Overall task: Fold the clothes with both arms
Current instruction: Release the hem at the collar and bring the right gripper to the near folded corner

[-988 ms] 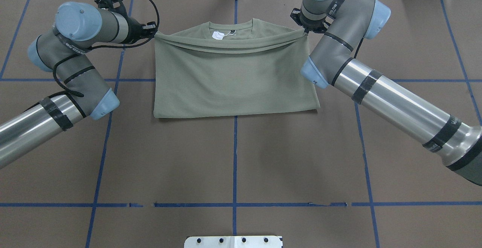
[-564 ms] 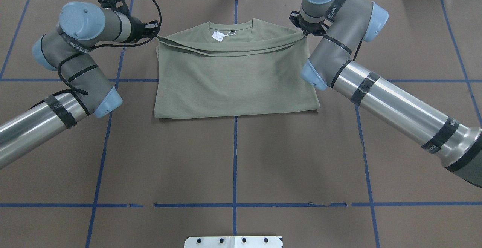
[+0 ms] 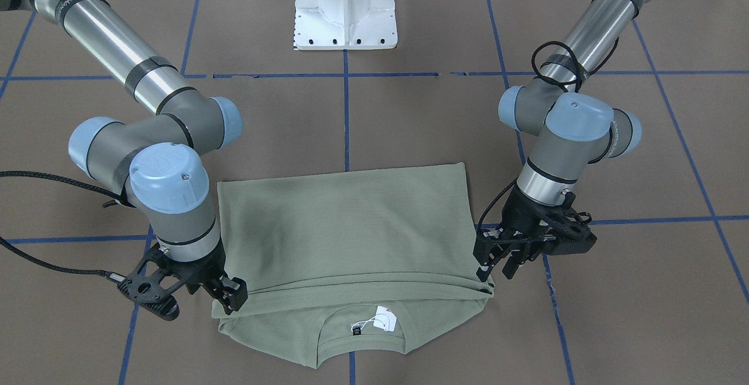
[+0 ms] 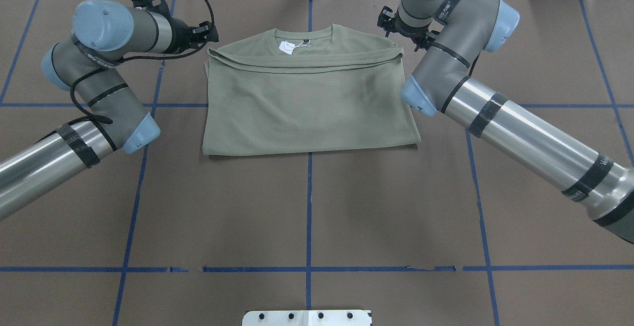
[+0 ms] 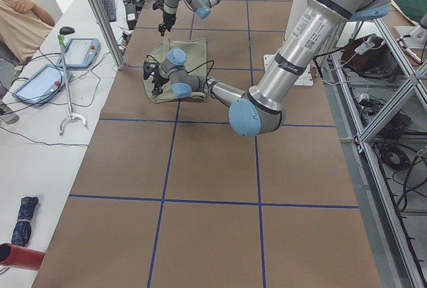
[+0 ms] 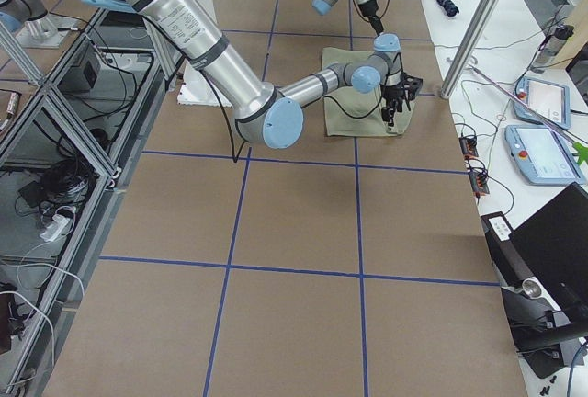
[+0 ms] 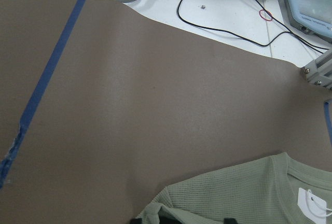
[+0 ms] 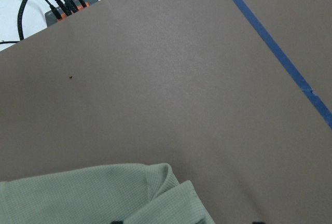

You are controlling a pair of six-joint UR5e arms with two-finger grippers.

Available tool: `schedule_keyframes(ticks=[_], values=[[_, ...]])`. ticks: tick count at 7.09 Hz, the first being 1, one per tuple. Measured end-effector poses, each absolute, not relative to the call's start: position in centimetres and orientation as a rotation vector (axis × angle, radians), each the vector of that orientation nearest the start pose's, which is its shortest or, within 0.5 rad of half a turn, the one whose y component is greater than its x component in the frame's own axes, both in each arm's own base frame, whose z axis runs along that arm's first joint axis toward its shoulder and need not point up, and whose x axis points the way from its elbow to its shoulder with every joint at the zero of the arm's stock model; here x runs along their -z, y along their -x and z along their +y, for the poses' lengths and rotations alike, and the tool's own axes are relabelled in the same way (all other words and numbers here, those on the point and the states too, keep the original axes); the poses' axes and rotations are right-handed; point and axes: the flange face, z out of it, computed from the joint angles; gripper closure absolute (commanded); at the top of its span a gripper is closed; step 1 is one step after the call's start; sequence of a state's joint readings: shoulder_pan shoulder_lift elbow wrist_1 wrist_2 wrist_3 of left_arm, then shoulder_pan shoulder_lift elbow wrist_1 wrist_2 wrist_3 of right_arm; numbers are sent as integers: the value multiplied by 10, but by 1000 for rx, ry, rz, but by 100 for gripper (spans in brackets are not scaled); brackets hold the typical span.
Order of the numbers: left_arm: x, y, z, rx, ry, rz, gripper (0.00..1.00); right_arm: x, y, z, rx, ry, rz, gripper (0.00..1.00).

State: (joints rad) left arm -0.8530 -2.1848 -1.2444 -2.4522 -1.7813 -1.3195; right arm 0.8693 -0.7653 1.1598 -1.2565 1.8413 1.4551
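From my station I see the sage-green knit shirt (image 4: 307,103) lying flat on the brown-covered desk (image 4: 309,207). It sits astride the centre blue tape line (image 4: 309,227), in the half toward the operators' edge. Its ribbed collar (image 4: 303,36) points at that edge, with the white hang tag (image 3: 386,319) lying just inside the neck. The lower part of the shirt is folded up over the chest. The doubled hem runs straight across just short of the collar, and the crease faces the robot's edge.

The left gripper (image 3: 496,262) hangs at the corner of that hem toward the desk's left end. Its fingertips are not touching the cloth, but from the front camera I cannot say how high over it they are. Its jaws look parted and hold nothing, though its wrist camera catches only the very tips at the bottom of the picture.

The right gripper (image 3: 229,294) is at the matching hem corner toward the desk's right end, raised clear of the fold. In its wrist view the fingers stand wide apart, and the shirt corner lies loose on the desk below them.

The white pedestal base (image 3: 345,7) stands at the middle of the robot's edge
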Motion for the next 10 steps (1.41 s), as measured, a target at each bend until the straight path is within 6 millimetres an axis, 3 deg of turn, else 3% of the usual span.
schedule_keyframes(ticks=[2,3,4,6,10], values=[[-330,-393,-619,344,-407,1172,38,-312,419,-662,-594,-67,-825,0],[-330,-389,-612,311,-388,1188,38,-319,415,-643,-590,-46,-845,0],[-334,-385,-609,283,-390,1187,38,-329,412,-612,-600,-22,-869,0],[-339,-379,-609,263,-401,1181,38,-342,423,-557,-663,46,-901,1],[-341,-377,-609,263,-404,1179,38,-359,436,-506,-699,103,-895,2]])
